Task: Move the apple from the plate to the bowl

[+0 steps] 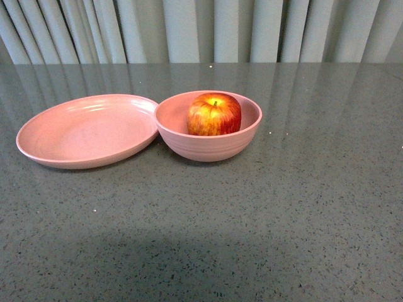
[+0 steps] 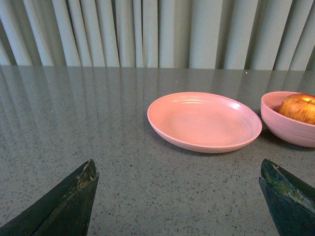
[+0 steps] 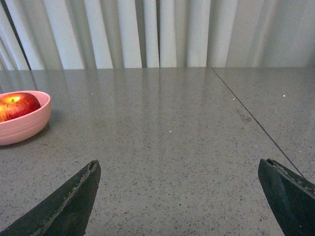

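The red, yellow-streaked apple (image 1: 214, 114) sits inside the deep pink bowl (image 1: 208, 146) near the middle of the table. Just left of the bowl, touching its rim, lies the wide shallow pink plate (image 1: 82, 129), with nothing on it. Neither arm shows in the front view. In the left wrist view my left gripper (image 2: 178, 169) is open over bare table, well short of the plate (image 2: 204, 120), with the bowl (image 2: 288, 129) and apple (image 2: 299, 108) at the edge. My right gripper (image 3: 178, 168) is open too, apart from the bowl (image 3: 22, 127) and apple (image 3: 17, 105).
A grey speckled stone tabletop (image 1: 296, 214) spreads all around the dishes. Pale pleated curtains (image 1: 201, 28) hang behind its far edge. A thin seam (image 3: 251, 118) runs across the tabletop in the right wrist view.
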Motion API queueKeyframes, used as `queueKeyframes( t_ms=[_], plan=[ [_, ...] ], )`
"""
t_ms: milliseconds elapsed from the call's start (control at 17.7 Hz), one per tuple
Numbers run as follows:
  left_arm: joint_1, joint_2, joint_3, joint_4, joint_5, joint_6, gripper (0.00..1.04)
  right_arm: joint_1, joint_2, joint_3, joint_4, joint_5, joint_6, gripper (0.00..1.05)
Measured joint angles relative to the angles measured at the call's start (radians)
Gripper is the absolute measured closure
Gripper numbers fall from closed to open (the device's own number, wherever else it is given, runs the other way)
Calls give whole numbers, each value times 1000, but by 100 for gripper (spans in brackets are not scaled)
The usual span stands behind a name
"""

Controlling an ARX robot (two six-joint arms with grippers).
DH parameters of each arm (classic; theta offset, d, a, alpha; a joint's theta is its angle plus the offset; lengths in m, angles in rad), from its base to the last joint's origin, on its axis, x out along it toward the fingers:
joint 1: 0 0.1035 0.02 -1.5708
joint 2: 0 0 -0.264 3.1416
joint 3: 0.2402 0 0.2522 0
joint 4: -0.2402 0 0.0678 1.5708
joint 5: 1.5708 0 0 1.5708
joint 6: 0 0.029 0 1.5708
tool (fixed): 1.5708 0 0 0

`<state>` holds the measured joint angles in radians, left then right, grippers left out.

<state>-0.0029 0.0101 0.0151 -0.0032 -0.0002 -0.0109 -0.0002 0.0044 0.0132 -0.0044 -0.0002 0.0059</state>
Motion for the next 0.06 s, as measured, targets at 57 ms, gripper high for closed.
queueKeyframes(
  t_ms=[57],
  plan=[
    [0,0,0,0,0,0,7,0,0,0,0,0,0,7]
  ],
)
